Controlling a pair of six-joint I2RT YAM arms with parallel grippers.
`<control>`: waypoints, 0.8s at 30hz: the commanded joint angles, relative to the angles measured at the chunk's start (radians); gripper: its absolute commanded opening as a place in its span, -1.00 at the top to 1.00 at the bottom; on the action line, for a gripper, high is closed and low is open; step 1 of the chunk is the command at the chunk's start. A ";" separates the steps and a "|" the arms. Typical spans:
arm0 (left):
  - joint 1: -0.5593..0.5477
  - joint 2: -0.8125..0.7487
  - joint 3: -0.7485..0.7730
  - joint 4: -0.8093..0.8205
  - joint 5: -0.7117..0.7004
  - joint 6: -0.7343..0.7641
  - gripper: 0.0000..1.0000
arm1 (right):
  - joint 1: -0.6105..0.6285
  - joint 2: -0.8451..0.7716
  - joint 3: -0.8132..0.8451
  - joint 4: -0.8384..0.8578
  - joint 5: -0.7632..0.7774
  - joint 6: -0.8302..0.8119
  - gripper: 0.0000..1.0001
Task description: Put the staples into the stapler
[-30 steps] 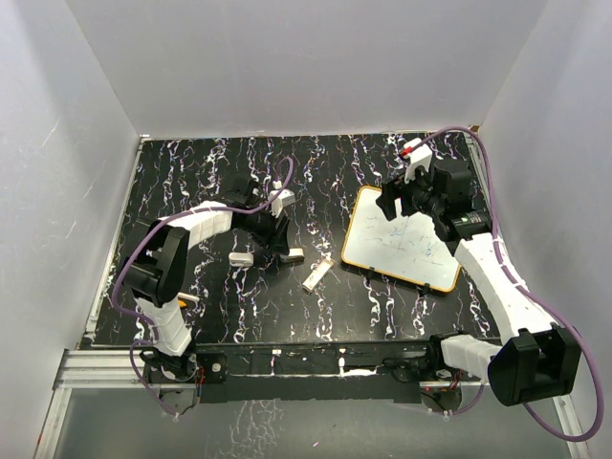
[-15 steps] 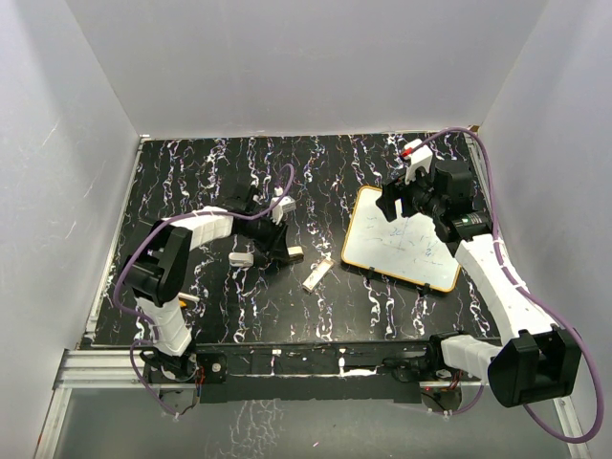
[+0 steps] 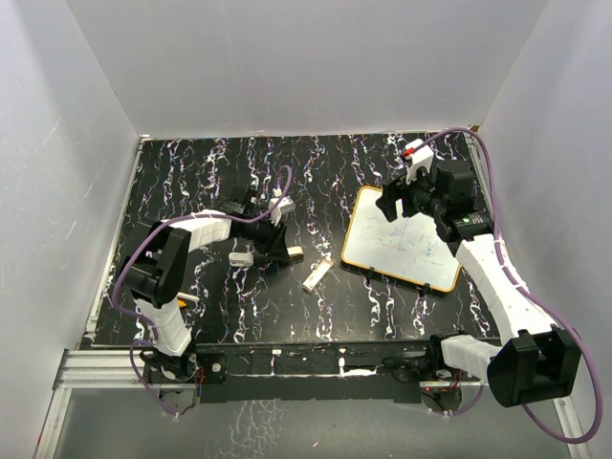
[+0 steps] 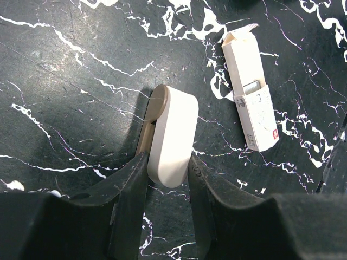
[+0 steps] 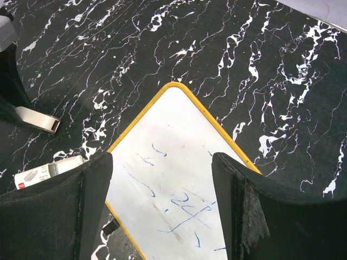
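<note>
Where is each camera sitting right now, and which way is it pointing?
Top external: above, behind the bases, looking down on the table; left arm, right arm show.
Left wrist: looks down at the stapler clamped in the left gripper, staples beside.
Right wrist: faces down over the whiteboard; open right gripper shows.
Shared: both wrist views show stapler and staples.

Table [image 4: 65, 65] holdings, as I log them:
1. Stapler [image 4: 172, 135]: flat on the table, between my left jaws, touching both.
2. Staples [image 4: 252, 97]: right of those jaws, near the stapler, apart.
3. Whiteboard [image 5: 173, 179]: on the table, below my right jaws.
</note>
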 commanded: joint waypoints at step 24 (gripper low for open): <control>0.001 -0.109 0.055 -0.083 -0.008 0.039 -0.36 | -0.026 -0.029 0.000 0.044 -0.064 0.014 -0.57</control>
